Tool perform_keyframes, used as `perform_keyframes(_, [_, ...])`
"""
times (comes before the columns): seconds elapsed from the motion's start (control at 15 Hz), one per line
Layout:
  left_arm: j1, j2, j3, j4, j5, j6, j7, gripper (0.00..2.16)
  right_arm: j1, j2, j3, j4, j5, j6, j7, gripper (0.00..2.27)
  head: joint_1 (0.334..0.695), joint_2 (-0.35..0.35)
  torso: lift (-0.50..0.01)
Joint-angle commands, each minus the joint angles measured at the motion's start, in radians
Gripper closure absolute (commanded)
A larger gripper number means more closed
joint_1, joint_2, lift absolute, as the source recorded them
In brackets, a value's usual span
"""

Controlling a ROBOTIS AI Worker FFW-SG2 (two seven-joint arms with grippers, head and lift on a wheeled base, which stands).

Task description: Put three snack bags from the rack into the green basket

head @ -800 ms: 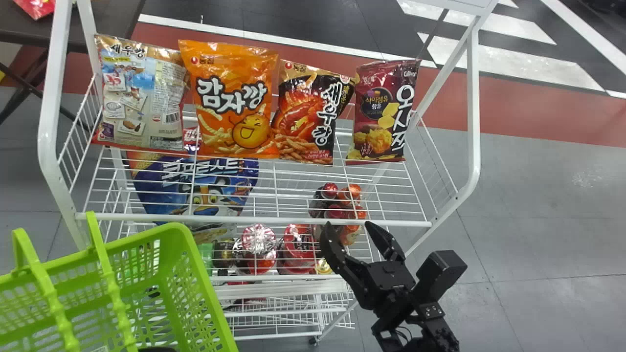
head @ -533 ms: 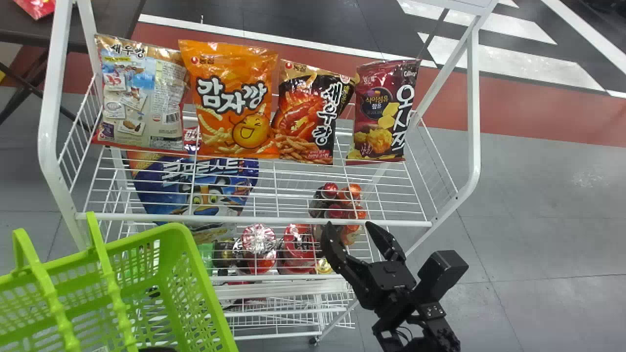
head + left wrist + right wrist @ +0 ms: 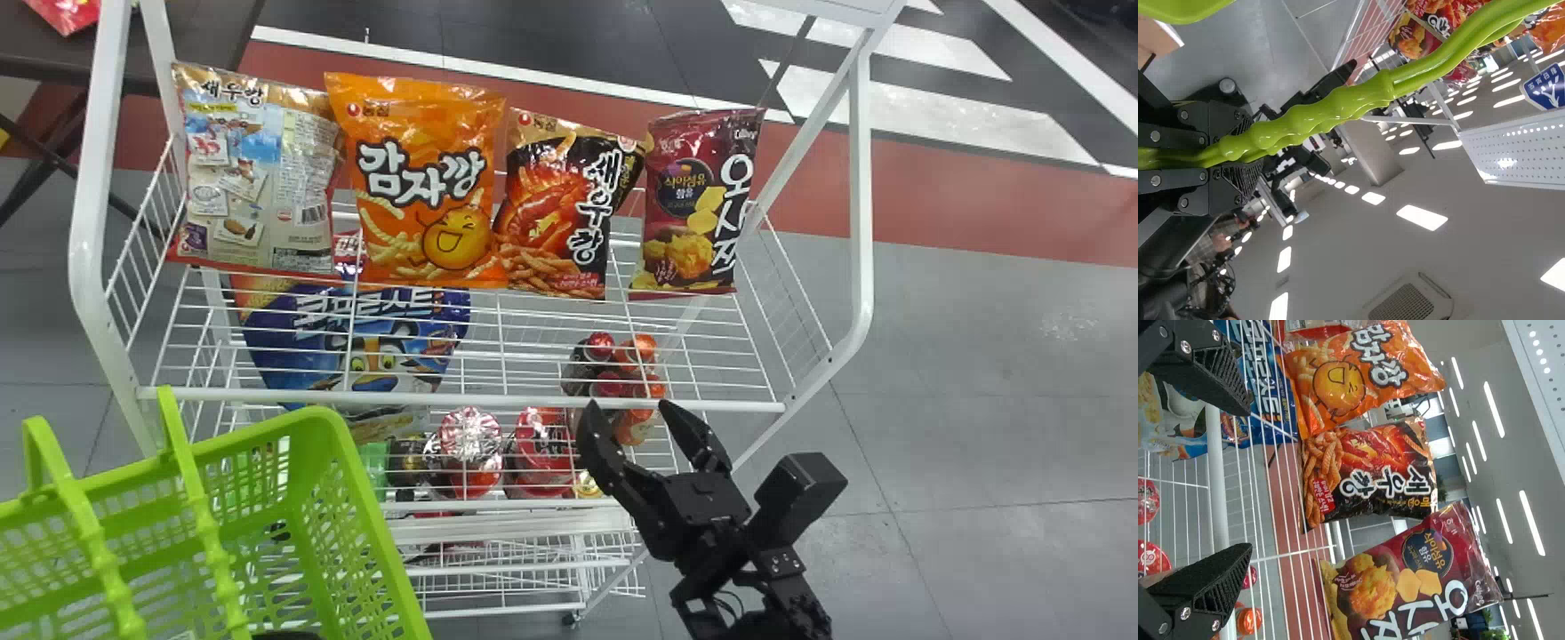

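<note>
While bags (image 3: pixel 564 200) show lettering (image 3: pixel 422 173), right jaws gape; left jaws clasp a handle (image 3: pixel 1305 113).

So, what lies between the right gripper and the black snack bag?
Between the right gripper and the black snack bag, the head view shows the white front rail, then a bare stretch of wire shelf.

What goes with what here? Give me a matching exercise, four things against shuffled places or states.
1. Orange bag
2. Dark red bag
3. Green basket
4. Right claw

A. Open and empty
B. Held by its handle in the left claw
C. Between the beige and black bags
D. At the row's right end

Pairs: 1-C, 2-D, 3-B, 4-A
</note>
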Motion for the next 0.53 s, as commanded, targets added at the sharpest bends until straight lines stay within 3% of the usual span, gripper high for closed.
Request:
perform_keyframes(0.0, [-0.001,-0.003,-0.002,0.000,0.000,0.001,0.000,2.15,-0.033,0.001,0.044,-0.032,0.011,0.029,0.000,0.11,0.695,-0.300,0.000])
perform_keyframes(0.27, [-0.001,-0.003,-0.002,-0.002,-0.001,0.001,0.000,2.15,-0.154,0.015,0.160,-0.044,0.049,0.145,-0.011,0.12,0.695,-0.193,0.000])
perform_keyframes(0.47, [0.001,-0.003,-0.009,-0.003,-0.001,0.001,0.000,2.15,-0.269,0.049,0.255,-0.012,0.078,0.216,-0.041,0.12,0.695,-0.100,0.000])
